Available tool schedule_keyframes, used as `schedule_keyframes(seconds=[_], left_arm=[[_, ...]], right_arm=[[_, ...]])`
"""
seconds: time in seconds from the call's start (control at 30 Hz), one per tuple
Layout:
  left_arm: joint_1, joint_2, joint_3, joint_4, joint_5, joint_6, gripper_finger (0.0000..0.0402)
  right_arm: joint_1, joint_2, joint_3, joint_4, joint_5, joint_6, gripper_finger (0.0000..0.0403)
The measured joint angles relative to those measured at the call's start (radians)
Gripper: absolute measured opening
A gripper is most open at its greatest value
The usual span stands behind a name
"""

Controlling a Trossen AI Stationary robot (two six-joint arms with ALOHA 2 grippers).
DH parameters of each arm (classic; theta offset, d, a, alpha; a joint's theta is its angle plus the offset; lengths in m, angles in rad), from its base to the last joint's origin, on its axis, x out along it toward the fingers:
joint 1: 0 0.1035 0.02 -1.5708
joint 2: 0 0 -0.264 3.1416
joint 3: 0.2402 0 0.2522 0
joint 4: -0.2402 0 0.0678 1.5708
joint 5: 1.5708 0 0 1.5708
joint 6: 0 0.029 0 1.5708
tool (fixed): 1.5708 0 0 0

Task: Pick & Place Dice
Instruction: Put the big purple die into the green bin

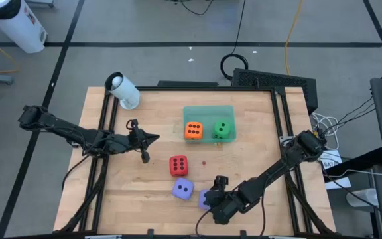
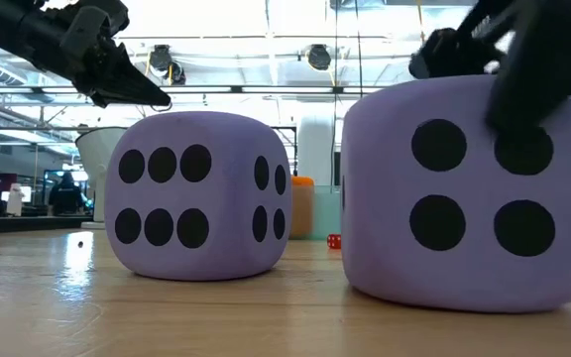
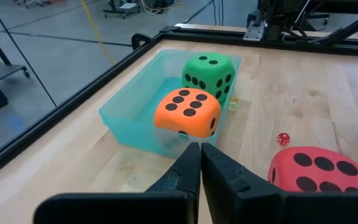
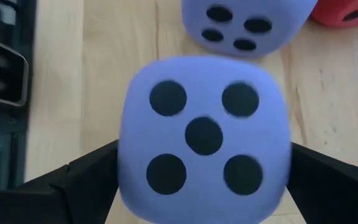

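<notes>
At nine o'clock on the table, hanging above the wood: the left gripper, fingers pressed together and holding nothing, nosed toward the bin — well apart from every die. At twelve o'clock, inside that translucent green bin: the orange die and, just beside it toward three, the green die. Dead centre, on the bare wood: the red die. Toward six o'clock: the first purple die, sitting free on the table. Just past it toward five o'clock, near the front edge: the second purple die, down on the wood with the right gripper around it, fingers spread wide on either side of its flanks, five pips facing the wrist camera, the cube filling the gap between them. Not possible to tell whether the pads are already pressing on the soft sides or only flanking them. No long axis to fuss over — a cube, square to the fingers. Clearly the nearer arm for this pick, the right; the likely move, judged from here, a squeeze and a lift, then a short carry and a release. Main risk: brushing the neighbouring purple die, which lies close ahead.
</notes>
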Motion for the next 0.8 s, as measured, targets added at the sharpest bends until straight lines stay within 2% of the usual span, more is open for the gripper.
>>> schedule_keyframes(seconds=[0.13,0.3,0.47,0.63,0.8], left_arm=[[0.000,0.000,0.000,0.000,0.000,-0.003,0.0026],[0.000,0.000,0.000,0.009,0.000,-0.003,0.0026],[0.000,0.000,0.000,0.052,0.002,0.013,0.0026],[0.000,0.000,0.000,0.104,0.042,0.044,0.0026],[0.000,0.000,0.000,0.185,0.060,0.088,0.0026]], right_arm=[[-0.008,0.001,-0.041,0.056,0.005,-0.031,0.0390],[-0.021,0.000,-0.053,0.085,0.007,-0.035,0.0352],[-0.033,-0.030,-0.055,0.085,0.012,-0.073,0.0351],[-0.034,-0.118,-0.055,0.056,0.090,-0.133,0.0351],[-0.060,-0.242,-0.055,0.005,0.232,-0.198,0.0351]])
